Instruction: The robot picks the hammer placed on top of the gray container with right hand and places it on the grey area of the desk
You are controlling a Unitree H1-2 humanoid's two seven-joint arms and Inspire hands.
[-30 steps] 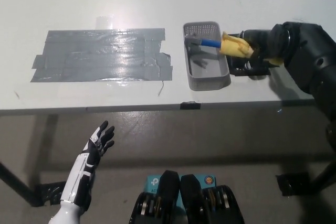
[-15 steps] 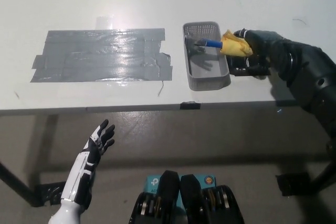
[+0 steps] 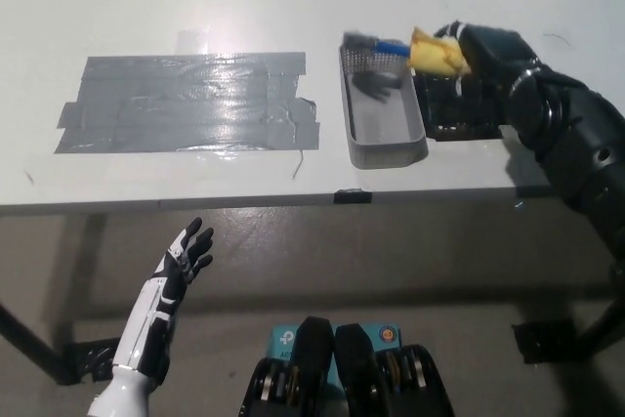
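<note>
A toy hammer (image 3: 405, 49) with a yellow grip, blue shaft and grey head hangs over the far end of the gray container (image 3: 382, 124). My black right hand (image 3: 467, 50) is shut on the yellow grip, to the container's right. The hammer's head (image 3: 357, 42) sits above the container's back rim. The grey taped area (image 3: 186, 102) lies on the white desk left of the container. My white left hand (image 3: 179, 264) rests open below the desk's front edge, at lower left.
A patch of black tape lies right of the container under my right arm. The desk's front edge (image 3: 293, 202) runs across the middle of the picture, with the floor below it.
My right hand has lifted the hammer up and toward the desk's far side; its head went from inside the container to above the back rim. The left hand stayed put.
</note>
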